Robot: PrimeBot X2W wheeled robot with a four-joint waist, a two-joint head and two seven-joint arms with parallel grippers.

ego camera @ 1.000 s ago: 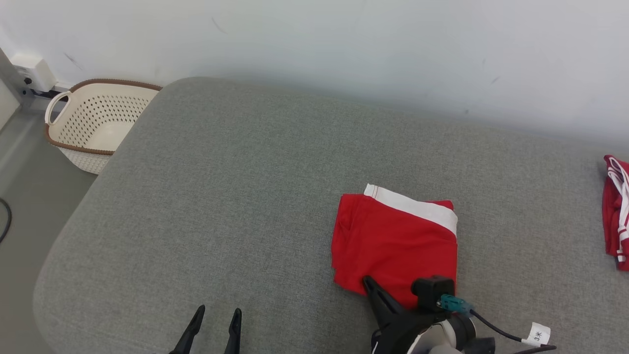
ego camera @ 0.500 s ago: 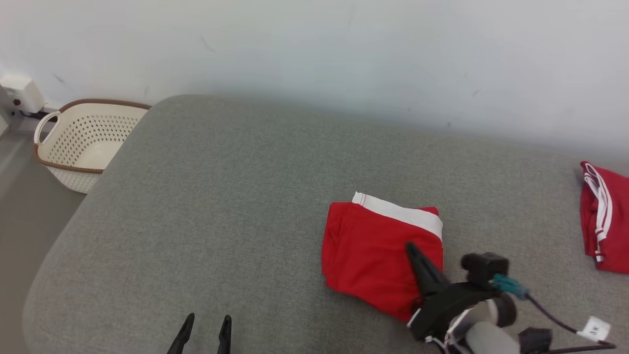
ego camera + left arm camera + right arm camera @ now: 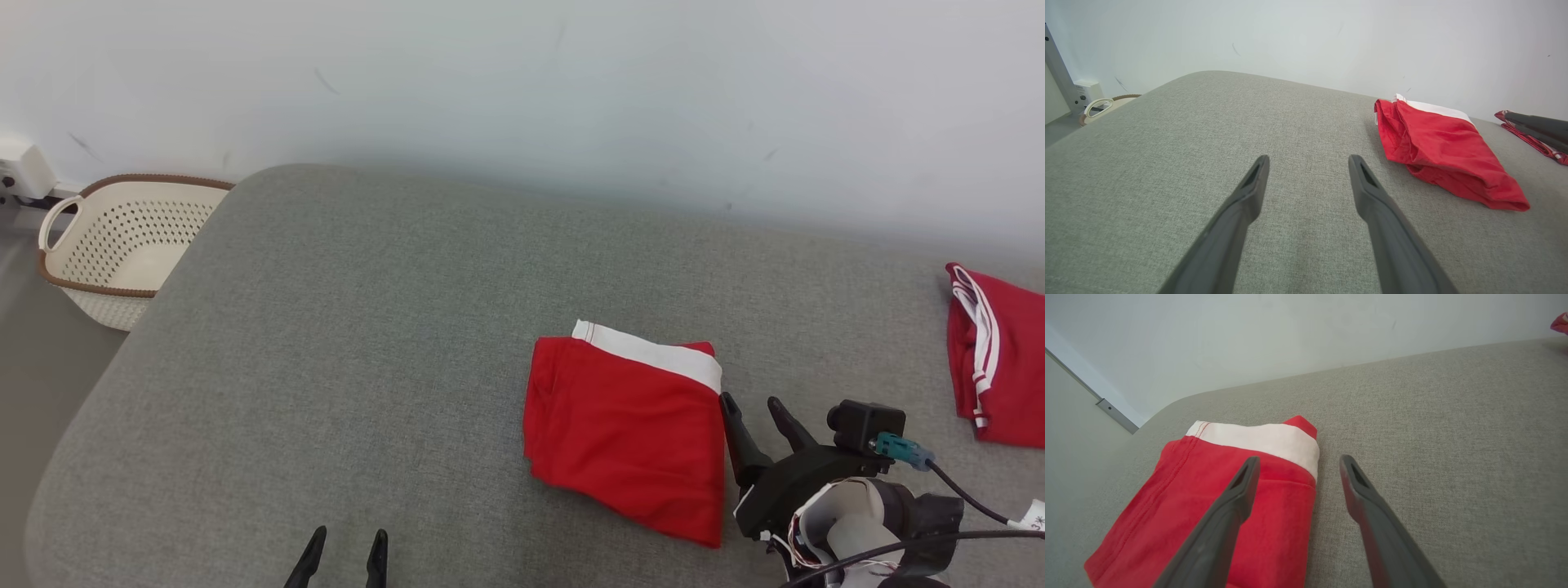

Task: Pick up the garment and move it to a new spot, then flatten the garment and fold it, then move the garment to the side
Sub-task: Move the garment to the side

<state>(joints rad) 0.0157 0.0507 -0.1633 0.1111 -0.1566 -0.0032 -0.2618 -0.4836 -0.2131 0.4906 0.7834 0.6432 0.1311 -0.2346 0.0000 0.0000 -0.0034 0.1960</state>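
Note:
The garment [image 3: 624, 425] is red with a white waistband, folded into a rough square on the grey cushion [image 3: 392, 343]. It also lies at the right of the left wrist view [image 3: 1445, 151] and at the lower left of the right wrist view [image 3: 1216, 506]. My right gripper [image 3: 751, 404] stands open at the garment's right edge, with one finger over the red cloth and the other over bare cushion [image 3: 1297, 461]. It holds nothing. My left gripper [image 3: 344, 539] is open near the cushion's front edge, well left of the garment [image 3: 1308, 163].
A cream perforated basket [image 3: 122, 237] with a brown rim stands on the floor off the cushion's far left corner. Another red garment [image 3: 992, 351] with white stripes lies at the cushion's right edge. A pale wall runs behind the cushion.
My right gripper has opened and slid off the top of the garment to its right edge. The head camera has turned right, shifting the whole picture left.

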